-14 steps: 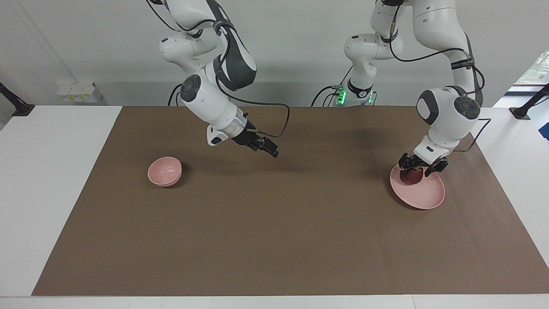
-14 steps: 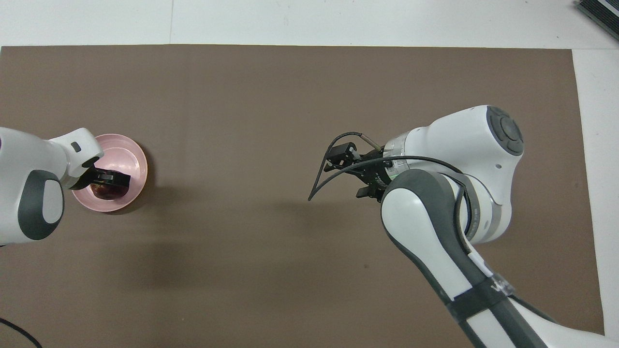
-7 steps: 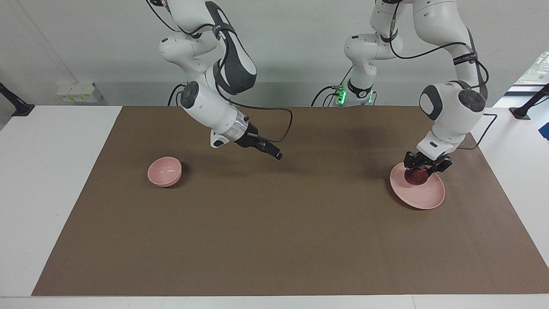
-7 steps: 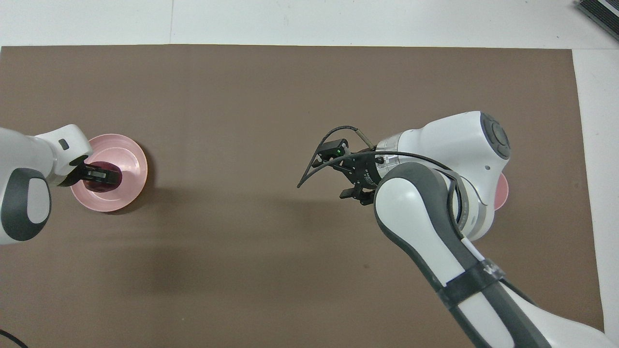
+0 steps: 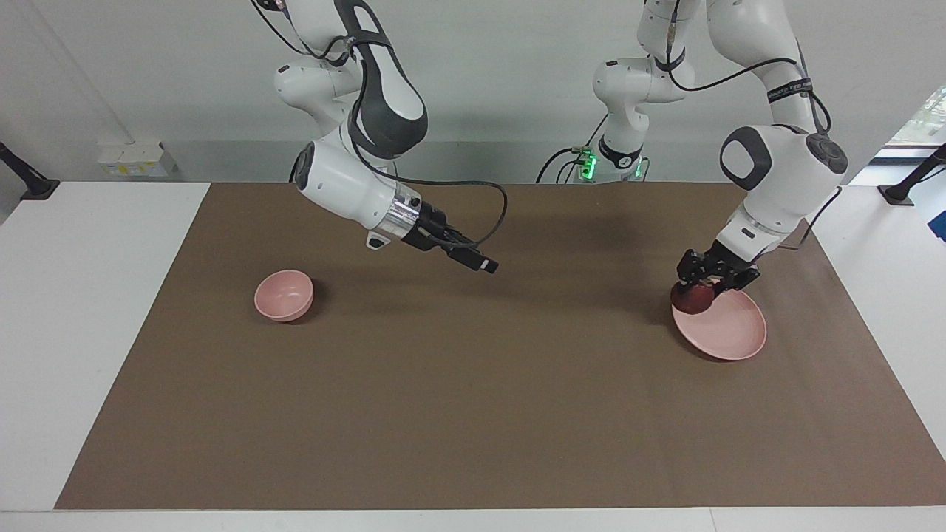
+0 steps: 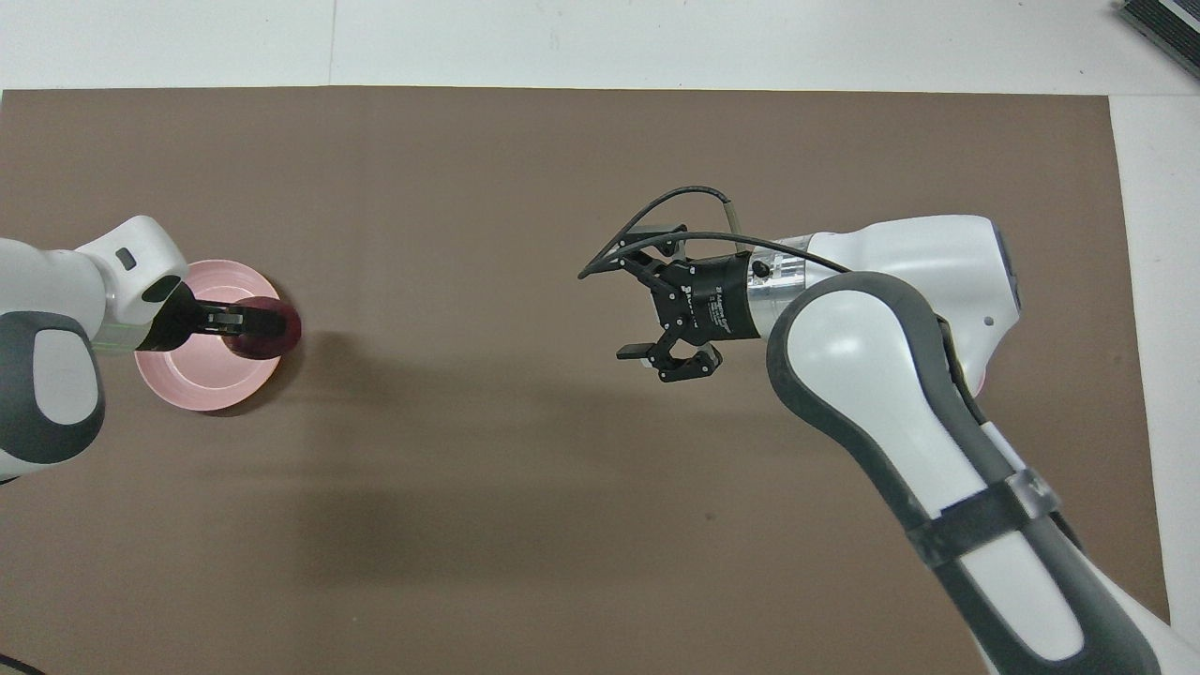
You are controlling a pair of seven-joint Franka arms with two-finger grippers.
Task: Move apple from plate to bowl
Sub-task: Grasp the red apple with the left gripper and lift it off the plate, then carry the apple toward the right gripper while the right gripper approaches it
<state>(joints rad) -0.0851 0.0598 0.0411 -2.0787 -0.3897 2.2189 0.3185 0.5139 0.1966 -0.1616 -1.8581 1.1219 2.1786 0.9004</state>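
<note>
Apple (image 5: pixel 692 298) — lifted off plate (image 5: pixel 728 332)

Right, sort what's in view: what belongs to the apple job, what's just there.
Job:
- apple, in the shut left gripper over the plate's edge
- plate
- bowl
- right gripper, open, over the mat

Just there:
- brown mat

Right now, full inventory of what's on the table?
apple: 1, dark red, held in the left pincer over the plate's rim.
plate: 1, pink, on the mat at the left arm's end.
bowl: 1, pink, empty, on the mat at the right arm's end.
mat: 1, brown, covering most of the white table.
left pincer: 1, black, shut on the apple.
right pincer: 1, black, open, over the bare mat mid-table.
</note>
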